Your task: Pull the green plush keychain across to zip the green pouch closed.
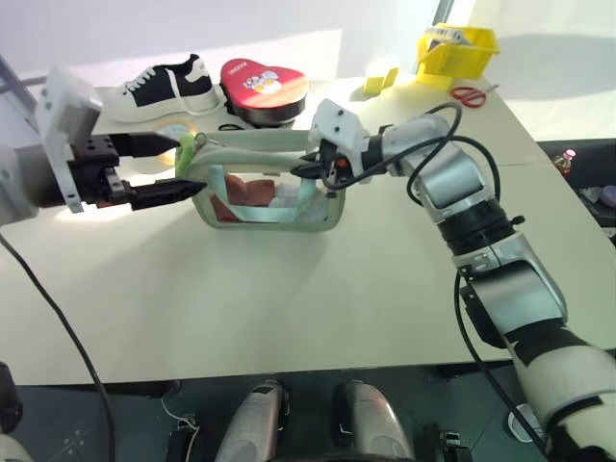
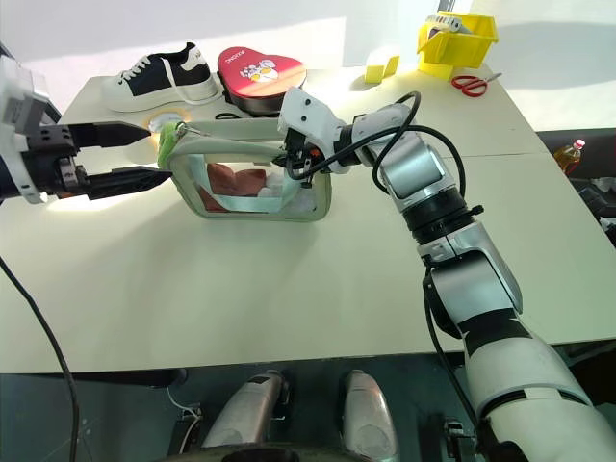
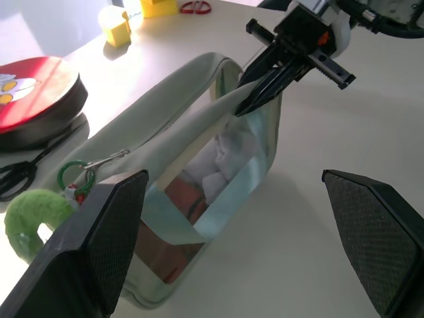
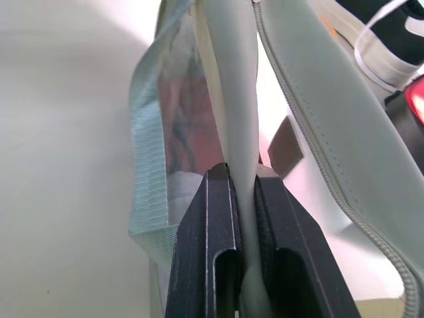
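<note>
Right wrist view: right gripper (image 4: 244, 192) jaws pinch green pouch (image 1: 274, 197) top edge, tabletop (image 1: 289, 298) centre. Left gripper (image 1: 183, 164) jaws wide, to one side of green plush keychain (image 1: 186, 152) at pouch's 9 o'clock end.

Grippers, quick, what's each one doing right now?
Left gripper: open, fingers to one side of the keychain, not gripping it.
Right gripper: shut on the pouch edge.
</note>
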Controlling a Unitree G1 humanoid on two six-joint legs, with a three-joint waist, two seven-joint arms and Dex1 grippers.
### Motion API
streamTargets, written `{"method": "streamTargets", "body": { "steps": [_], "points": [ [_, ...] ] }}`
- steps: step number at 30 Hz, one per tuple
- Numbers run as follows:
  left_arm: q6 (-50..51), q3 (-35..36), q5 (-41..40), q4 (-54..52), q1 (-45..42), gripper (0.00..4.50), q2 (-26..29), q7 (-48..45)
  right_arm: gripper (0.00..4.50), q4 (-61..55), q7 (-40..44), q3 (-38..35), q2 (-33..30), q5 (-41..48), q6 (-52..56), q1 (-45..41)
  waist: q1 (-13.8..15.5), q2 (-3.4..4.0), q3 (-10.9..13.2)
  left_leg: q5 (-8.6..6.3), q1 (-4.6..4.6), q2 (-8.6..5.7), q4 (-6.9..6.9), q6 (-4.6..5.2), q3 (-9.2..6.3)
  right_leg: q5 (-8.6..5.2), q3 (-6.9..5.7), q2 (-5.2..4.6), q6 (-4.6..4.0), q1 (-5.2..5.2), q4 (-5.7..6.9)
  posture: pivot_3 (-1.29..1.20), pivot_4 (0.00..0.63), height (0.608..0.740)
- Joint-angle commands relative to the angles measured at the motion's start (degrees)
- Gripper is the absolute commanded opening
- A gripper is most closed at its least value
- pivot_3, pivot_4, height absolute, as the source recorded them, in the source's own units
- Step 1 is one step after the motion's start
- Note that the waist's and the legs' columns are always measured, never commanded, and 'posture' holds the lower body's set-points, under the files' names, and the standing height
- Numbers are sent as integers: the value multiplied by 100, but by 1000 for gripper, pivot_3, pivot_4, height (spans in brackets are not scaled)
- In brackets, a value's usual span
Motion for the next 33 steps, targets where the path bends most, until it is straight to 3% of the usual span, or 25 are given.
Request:
{"method": "streamTargets", "body": {
  "steps": [1, 5, 13, 16, 22, 27, 33],
  "points": [
    [-70, 313, -12, 40, -47, 4500, 217, -6, 84, -705, 366, -292, -198, 186, -50, -288, 3, -2, 1, 0, -2, 0, 0, 0, 0, 0, 4, 2, 0, -2, 0, 0, 150, 740],
    [-57, 349, -56, -64, 67, 4500, 223, 29, 84, -1294, 668, -254, -452, 278, 183, 160, 26, -5, 0, -2, -7, -2, -3, 3, 1, 0, 36, 13, 1, -6, -4, 0, 150, 740],
    [-72, 316, -103, -173, 161, 4500, 188, 104, 84, -2316, 390, -154, -351, 375, 1011, 925, -14, -8, -2, 0, -1, -1, -3, -2, 4, 2, 56, 19, -3, -11, 4, 0, 150, 740],
    [-116, 301, -69, -119, 173, 4500, 232, 62, 1036, -2643, 374, -245, -409, 562, 1479, 1001, -3, -8, -2, 2, 3, 2, -3, -3, 4, 3, 58, 23, -5, -11, 6, 0, 150, 740],
    [-361, 510, 266, 562, 132, 4500, 528, 21, 4186, -3206, 445, -695, -830, 1004, 2209, 820, 27, -8, -2, 2, 0, 1, -3, -3, 5, 3, 62, 23, -5, -13, 3, 0, 150, 740],
    [-905, 675, 764, 1400, 561, 4500, 706, -82, 4186, -3611, 536, -925, -1308, 1337, 2545, 828, 29, -8, -3, 0, -1, 0, -6, -1, 6, 3, 62, 20, -5, -14, -2, 0, 150, 740],
    [-1519, 533, 1186, 2059, 667, 4500, 434, 66, 4186, -3804, 338, -721, -1317, 1395, 2515, 1314, 32, -15, -6, -1, -2, 2, -8, 0, 10, 3, 63, 16, -6, -16, -2, 0, 150, 740]
  ]
}}
